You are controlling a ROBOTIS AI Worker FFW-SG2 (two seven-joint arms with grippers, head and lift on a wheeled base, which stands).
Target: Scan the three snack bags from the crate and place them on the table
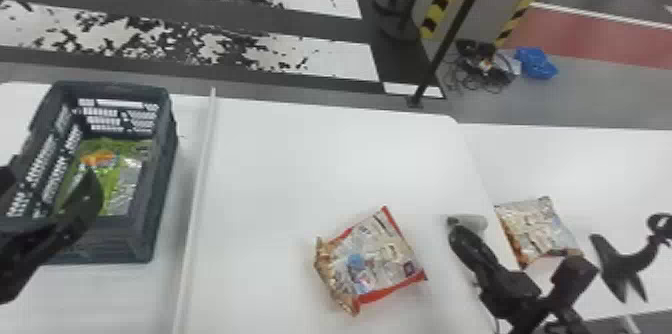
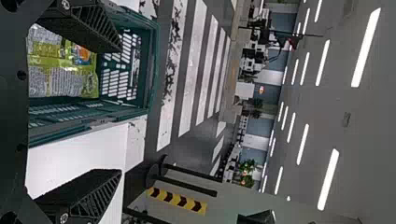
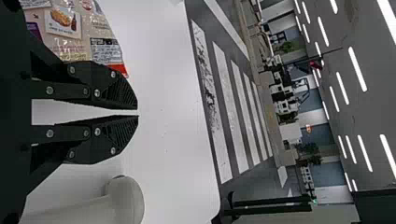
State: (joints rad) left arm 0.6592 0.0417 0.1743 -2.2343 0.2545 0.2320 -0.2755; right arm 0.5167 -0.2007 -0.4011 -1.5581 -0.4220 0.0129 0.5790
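Your left gripper [image 1: 50,172] stood wide at the crate [image 1: 142,240], where the green snack bag [image 1: 117,158] lay. Your right gripper [image 1: 454,228], fingertips together, sat between the red-edged snack bag [image 1: 375,258] and another snack bag [image 1: 537,225] on the white tabletop [image 1: 300,158].

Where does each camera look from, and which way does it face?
Head view: on the head, facing forward and down at the table; left arm and right arm show.
Left wrist view: on that wrist, facing outward over the crate; the open left gripper shows.
Right wrist view: on that wrist, facing outward over the table; the shut right gripper shows.
Shared: crate, in head and left wrist views; red-edged bag, in head and right wrist views.
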